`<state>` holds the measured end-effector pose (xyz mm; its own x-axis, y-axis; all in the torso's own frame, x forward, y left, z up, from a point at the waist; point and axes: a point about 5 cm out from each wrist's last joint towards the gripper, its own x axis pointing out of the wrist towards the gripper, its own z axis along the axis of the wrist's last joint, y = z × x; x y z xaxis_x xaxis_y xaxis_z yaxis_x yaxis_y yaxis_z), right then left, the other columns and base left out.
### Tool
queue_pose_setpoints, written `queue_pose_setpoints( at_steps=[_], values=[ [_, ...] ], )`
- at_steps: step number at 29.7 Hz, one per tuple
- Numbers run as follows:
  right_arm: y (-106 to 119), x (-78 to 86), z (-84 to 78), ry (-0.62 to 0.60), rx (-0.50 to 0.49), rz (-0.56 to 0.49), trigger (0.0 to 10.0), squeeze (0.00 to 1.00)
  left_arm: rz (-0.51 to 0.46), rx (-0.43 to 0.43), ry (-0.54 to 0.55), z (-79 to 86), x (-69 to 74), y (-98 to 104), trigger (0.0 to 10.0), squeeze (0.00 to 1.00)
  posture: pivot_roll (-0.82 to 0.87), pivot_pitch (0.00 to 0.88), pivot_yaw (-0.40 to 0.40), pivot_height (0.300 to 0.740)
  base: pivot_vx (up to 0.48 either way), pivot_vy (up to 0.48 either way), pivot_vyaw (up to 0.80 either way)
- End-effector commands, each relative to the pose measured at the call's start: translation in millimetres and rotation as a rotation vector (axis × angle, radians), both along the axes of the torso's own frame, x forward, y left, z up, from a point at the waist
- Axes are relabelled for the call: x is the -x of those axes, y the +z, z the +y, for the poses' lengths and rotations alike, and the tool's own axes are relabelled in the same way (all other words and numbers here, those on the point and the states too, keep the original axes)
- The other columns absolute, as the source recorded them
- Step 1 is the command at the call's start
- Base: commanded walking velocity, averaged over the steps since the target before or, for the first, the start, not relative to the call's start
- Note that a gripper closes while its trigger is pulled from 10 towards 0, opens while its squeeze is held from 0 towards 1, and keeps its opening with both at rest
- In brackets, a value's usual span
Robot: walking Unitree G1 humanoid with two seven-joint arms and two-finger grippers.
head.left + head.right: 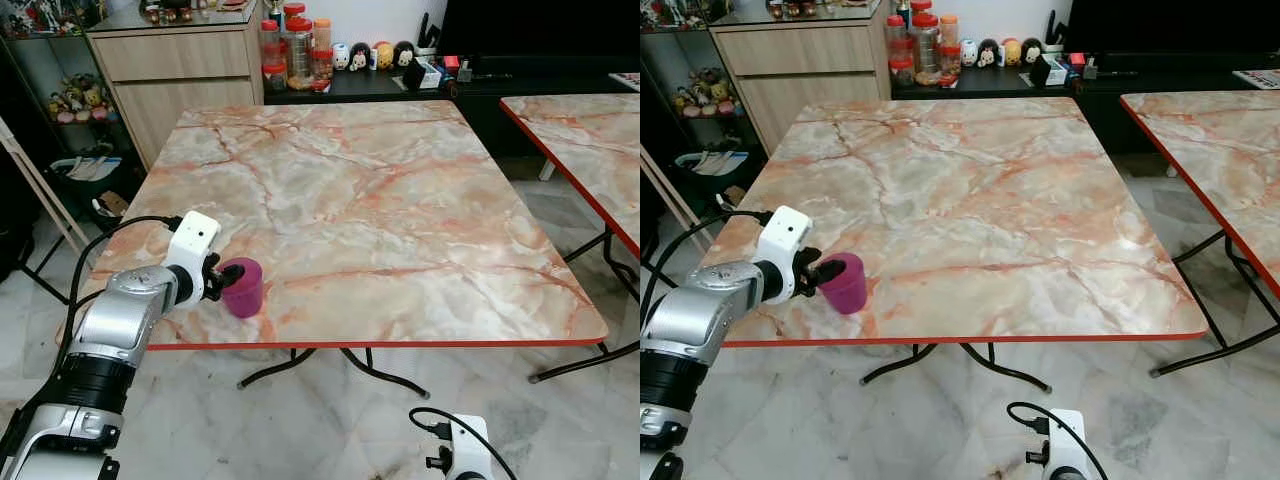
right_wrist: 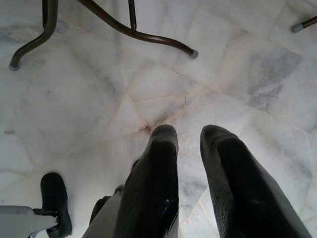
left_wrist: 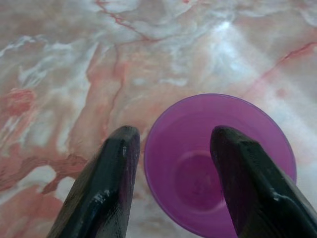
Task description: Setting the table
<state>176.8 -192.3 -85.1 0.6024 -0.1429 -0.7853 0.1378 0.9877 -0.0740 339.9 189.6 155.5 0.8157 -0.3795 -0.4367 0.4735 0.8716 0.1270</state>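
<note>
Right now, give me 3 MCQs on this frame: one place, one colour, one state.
1. Where does the cup stand on the table?
A. dead centre
B. by the near edge, at the robot's left
C. far right corner

2. What colour is the cup?
A. purple
B. green
C. white

3. How is the left hand placed at the cup?
A. clear above it
B. pressed flat on its base
C. one finger inside the rim, one outside

Key: 1 B, it sits close to the red near edge. 2 A, purple in the eye views and the left wrist view. 3 C, the left wrist view shows the rim between the fingers.
</note>
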Motion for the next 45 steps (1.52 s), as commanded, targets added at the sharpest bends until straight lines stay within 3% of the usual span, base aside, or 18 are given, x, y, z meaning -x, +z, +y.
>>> queue_pose_setpoints(
  at_steps=[1, 11, 12, 13, 14, 15, 45],
  values=[
    [0.4, -1.0, 1.0, 0.0, -0.003, -0.006, 10.0, 0.0, 0.012, -0.031, 0.001, 2.2, -1.6, 0.0, 10.0, 0.0, 0.02, 0.0, 0.013, 0.74, 0.0, 0.0, 0.0],
    [-0.4, 1.5, -1.1, -0.008, 0.0, -0.001, 10.0, 0.0, 0.036, -0.033, -0.01, -0.3, -3.6, -4.6, 9.9, 0.0, 0.01, 0.0, 0.017, 0.74, 0.0, 0.0, 0.0],
    [-0.4, 1.6, -1.2, -0.008, 0.001, -0.001, 10.0, 0.0, 0.035, -0.034, -0.013, -0.9, -3.7, -4.7, 8.7, 0.0, 0.01, 0.0, 0.018, 0.74, 0.0, 0.0, 0.0],
    [-0.4, 1.6, -1.2, -0.008, 0.001, -0.001, 10.0, 0.0, 0.035, -0.034, -0.013, -0.9, -3.7, -4.7, 8.7, 0.0, 0.01, 0.0, 0.018, 0.74, 0.0, 0.0, 0.0],
    [-0.4, 1.6, -1.4, -0.009, 0.001, -0.001, 10.0, 0.0, 0.033, -0.035, -0.012, -1.1, -4.2, -4.6, 4.8, 0.0, 0.01, 0.0, 0.018, 0.74, 0.0, 0.0, 0.0],
    [-0.2, 1.4, -1.6, -0.01, 0.001, -0.002, 10.0, 0.0, 0.031, -0.035, -0.011, -1.1, -4.4, -4.5, 0.0, 0.0, 0.01, 0.0, 0.017, 0.74, 0.0, 0.0, 0.0],
    [0.9, -1.4, -1.0, -0.006, 0.002, -0.006, 10.0, 0.0, 0.018, -0.047, -0.005, 3.1, -5.2, -3.3, 0.0, 0.0, 0.02, 0.0, 0.014, 0.74, 0.0, 0.0, 0.0]
  ],
)
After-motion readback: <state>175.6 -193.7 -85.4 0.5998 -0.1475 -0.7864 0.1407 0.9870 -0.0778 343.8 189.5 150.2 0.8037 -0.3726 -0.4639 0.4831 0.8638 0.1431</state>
